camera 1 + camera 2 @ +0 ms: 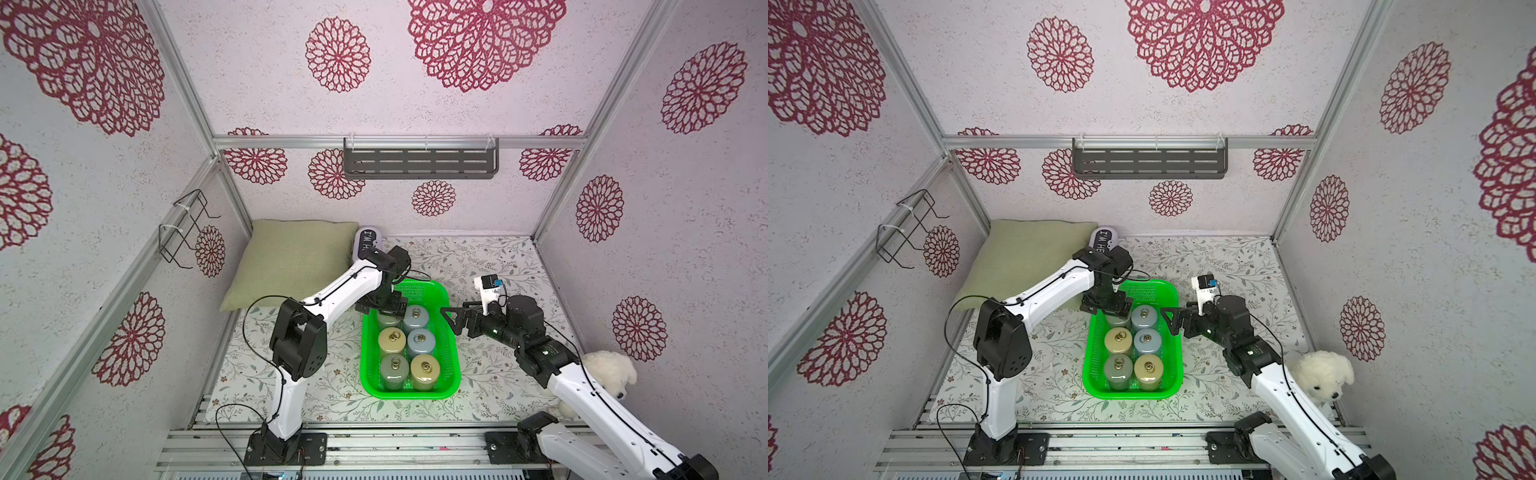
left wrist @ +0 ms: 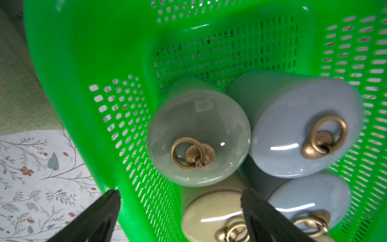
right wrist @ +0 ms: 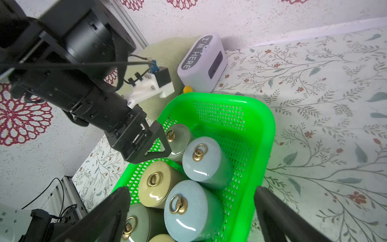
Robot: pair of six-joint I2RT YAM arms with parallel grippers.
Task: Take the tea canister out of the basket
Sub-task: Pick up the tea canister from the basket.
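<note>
Left arm [image 1: 345, 286]: base fixed at 7 o'clock in both top views, elbow raised, forearm running toward 1 o'clock, wrist bent steeply down. Left tool [image 1: 381, 308] points downward; its wrist view shows the jaws parted, gripping nothing. Right arm [image 1: 582, 395]: base at 5 o'clock, reaching toward 10 o'clock. Right tool [image 1: 451, 322] points toward 9 o'clock, jaws spread wide and empty. The two tools are near each other, not touching.

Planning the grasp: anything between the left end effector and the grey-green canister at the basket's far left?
Nothing visible above it; the left end effector hangs open over the grey-green canister. Tight sides, though: basket wall on one side, blue canister close on the other.
</note>
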